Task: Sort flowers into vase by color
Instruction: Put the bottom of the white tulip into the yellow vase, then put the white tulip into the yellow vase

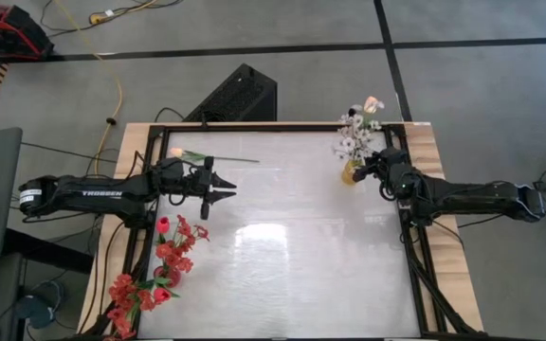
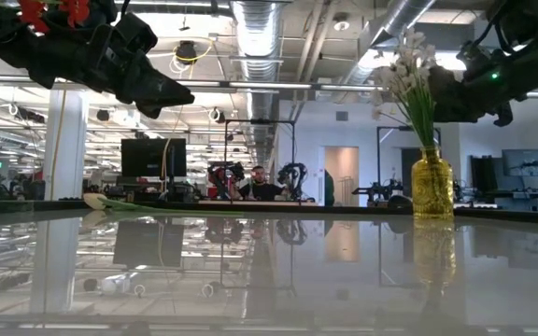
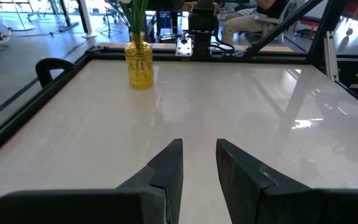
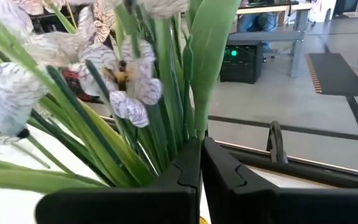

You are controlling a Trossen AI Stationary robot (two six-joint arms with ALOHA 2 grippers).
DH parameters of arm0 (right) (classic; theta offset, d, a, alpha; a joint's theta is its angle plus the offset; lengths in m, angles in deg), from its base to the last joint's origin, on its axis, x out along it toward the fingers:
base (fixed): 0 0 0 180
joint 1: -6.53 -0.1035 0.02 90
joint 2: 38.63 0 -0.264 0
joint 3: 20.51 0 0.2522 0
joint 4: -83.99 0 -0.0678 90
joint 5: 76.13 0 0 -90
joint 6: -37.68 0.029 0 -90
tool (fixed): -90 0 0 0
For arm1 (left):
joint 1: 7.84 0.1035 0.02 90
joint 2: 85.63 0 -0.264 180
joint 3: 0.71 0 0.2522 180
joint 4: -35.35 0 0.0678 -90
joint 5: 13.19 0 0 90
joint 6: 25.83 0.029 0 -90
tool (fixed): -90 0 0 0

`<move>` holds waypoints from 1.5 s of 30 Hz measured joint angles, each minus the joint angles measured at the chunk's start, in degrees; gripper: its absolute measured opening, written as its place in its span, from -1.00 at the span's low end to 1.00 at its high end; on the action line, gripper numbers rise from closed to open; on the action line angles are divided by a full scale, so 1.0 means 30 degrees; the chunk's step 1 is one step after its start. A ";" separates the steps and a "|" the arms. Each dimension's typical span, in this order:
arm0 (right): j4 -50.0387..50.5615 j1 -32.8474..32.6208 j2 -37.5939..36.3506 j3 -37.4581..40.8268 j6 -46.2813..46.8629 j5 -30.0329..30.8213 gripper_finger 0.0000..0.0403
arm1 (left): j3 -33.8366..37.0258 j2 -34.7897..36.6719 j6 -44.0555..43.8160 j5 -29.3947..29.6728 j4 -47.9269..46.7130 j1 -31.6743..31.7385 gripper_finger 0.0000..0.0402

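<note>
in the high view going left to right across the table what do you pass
red flowers → peach tulip lying flat → left gripper → yellow vase with white flowers → right gripper, right at the vase

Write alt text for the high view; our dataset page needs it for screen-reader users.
Seen from above, the left tool hovers over the white table, a peach tulip lying just behind it. The right tool is at a yellow vase of white flowers near the far right corner. Red flowers sit at the near left edge.
</note>
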 joint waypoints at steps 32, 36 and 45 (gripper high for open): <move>1.4630 -0.0022 -0.0030 -0.6769 0.0782 -0.3546 -0.15 | 0.0000 0.0007 0.0073 0.0653 -0.0836 0.0006 -0.58; 1.4474 -0.0137 -0.0147 -0.6879 0.0380 -0.4046 -0.15 | 0.0000 0.0007 0.0066 0.0757 -0.0842 0.0006 -0.58; 1.4233 -0.0130 0.0530 -0.7148 -0.0432 -0.6480 -0.16 | 0.0000 0.0007 0.0058 0.0750 -0.0830 0.0007 -0.58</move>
